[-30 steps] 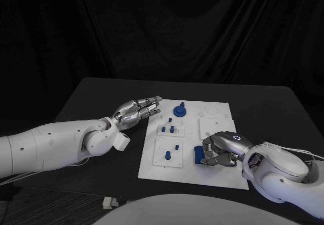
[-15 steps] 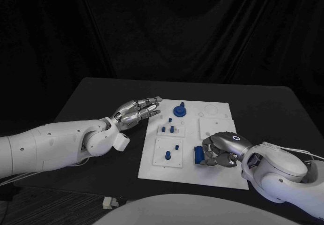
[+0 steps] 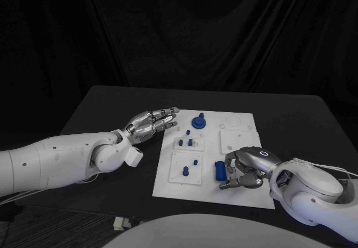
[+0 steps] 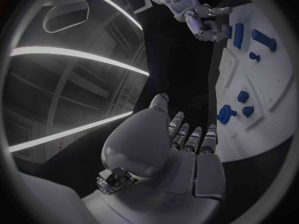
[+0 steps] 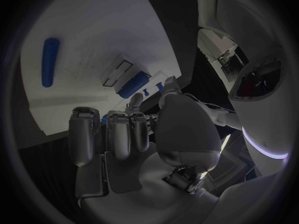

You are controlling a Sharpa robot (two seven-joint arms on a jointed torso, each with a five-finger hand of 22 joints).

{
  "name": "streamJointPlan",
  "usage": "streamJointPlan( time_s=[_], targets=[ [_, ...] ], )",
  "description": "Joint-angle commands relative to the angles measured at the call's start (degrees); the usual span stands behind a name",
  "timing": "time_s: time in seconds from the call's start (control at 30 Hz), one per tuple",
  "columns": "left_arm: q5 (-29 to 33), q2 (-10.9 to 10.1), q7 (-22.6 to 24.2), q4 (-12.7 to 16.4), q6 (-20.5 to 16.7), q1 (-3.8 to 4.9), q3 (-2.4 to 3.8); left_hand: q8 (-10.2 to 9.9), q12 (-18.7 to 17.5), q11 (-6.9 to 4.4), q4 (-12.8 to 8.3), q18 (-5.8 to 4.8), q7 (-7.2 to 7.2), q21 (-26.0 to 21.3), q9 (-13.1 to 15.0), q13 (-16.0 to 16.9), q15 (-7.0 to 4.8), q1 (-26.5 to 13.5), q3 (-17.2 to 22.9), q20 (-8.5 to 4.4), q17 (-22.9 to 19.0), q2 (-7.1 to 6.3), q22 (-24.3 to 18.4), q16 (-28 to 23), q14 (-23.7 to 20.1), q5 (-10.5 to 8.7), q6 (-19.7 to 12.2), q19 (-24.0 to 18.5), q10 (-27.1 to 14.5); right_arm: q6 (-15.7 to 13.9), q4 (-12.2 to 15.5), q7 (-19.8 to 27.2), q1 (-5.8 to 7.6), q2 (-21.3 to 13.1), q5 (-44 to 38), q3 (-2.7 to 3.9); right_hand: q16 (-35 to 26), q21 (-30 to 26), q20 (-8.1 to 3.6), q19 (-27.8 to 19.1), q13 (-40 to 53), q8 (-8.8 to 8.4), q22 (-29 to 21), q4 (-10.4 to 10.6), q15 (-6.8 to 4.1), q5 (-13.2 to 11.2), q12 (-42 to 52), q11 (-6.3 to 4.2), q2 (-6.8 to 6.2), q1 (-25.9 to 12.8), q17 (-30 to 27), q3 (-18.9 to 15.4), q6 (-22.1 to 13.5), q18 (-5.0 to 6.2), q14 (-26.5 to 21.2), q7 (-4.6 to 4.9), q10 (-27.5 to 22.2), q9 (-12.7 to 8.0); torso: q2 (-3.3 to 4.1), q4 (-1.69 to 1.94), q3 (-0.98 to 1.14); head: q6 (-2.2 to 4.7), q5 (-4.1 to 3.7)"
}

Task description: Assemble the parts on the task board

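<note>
- The right hand (image 3: pixel 246 168) sits over the near right part of the board (image 3: pixel 239 135), fingers curled in and downward.
- A blue block (image 3: pixel 220 170) lies on the board just beside the right fingers (image 3: pixel 237 182), on their inner side; I cannot tell from the head view whether the fingertips touch it.
- In the right wrist view the right hand (image 5: pixel 134 134) shows its fingers (image 5: pixel 84 134) side by side and bent, with nothing plainly between them; a blue block (image 5: pixel 133 84) lies just past the fingertips and a long blue bar (image 5: pixel 49 61) lies well beyond them on the board (image 5: pixel 93 40).
- The left hand (image 3: pixel 151 122) hovers off the board's left edge, over the table (image 3: pixel 112 103), palm turned sideways, fingers stretched out and slightly apart, holding nothing.
- A round blue knob (image 3: pixel 199 122) stands on the board just beyond the left fingertips (image 3: pixel 172 109), apart from them.
- Small blue pegs (image 3: pixel 189 141) stand on a raised plate near the left hand's side of the board; two more pegs (image 3: pixel 190 166) stand on a nearer plate, between the two hands.
- In the left wrist view the left hand (image 4: pixel 181 154) is open and bare, its fingers (image 4: pixel 193 137) pointing at the board (image 4: pixel 274 84); the knob (image 4: pixel 224 114) is just ahead of them, and the right hand (image 4: pixel 202 20) is well beyond, at the board's far part, beside a blue block (image 4: pixel 238 35).
</note>
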Motion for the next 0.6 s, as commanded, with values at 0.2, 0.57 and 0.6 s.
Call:
streamJointPlan(
  time_s=[0.2,0.57,0.6],
  targets=[
    [0.1,-0.1,0.5,0.1,0.7,-0.1,0.05,0.5,0.4,0.33,-0.4,-0.53,-0.06,0.3,0.1,0.1,0.44,0.6,0.0,0.32,0.1,0.03,0.2,0.2,-0.1,0.34,0.5,0.1,-0.1,-3.9,2.0,-2.1,3.63,-4.5,4.7,0.04,0.2,1.2,2.87,4.2,15.1,-26.6,13.9,-0.5,3.48,0.6,0.2,4.39,9.92,-10.3,15.1,-3.1,3.5,-0.93,5.9,4.54,5.8,-26.9,0.02,-0.05,-0.02,-0.01,-0.01],
    [0.1,0.2,1.2,0.1,0.7,-0.12,0.05,0.8,1.0,0.67,-0.7,-0.34,0.23,0.6,0.1,0.2,0.53,0.6,0.0,0.63,0.2,-0.18,0.8,0.6,0.0,0.42,1.1,0.5,0.2,11.2,1.1,-13.6,10.38,-7.6,9.7,0.04,0.2,2.2,3.08,4.6,15.1,-37.41,14.2,-1.0,3.01,14.8,0.2,4.43,12.41,-4.7,15.1,-6.5,14.2,-1.15,5.9,4.6,5.8,-40.0,-0.04,-0.09,-0.01,-0.01,-0.2],
    [0.1,0.2,1.4,0.1,0.6,-0.12,0.05,0.9,1.1,0.71,-0.7,-0.3,0.26,0.7,0.1,0.2,0.52,0.5,0.0,0.66,0.2,-0.23,0.9,0.7,0.1,0.4,1.2,0.6,0.3,12.9,0.6,-14.4,10.64,-7.6,9.8,0.04,0.2,2.1,3.07,4.6,15.1,-37.63,14.2,-0.7,2.97,14.9,0.2,4.53,12.54,-4.6,15.1,-6.5,14.4,-1.14,5.9,4.67,5.8,-40.3,-0.01,-0.06,0.0,-0.01,-0.19]
  ],
)
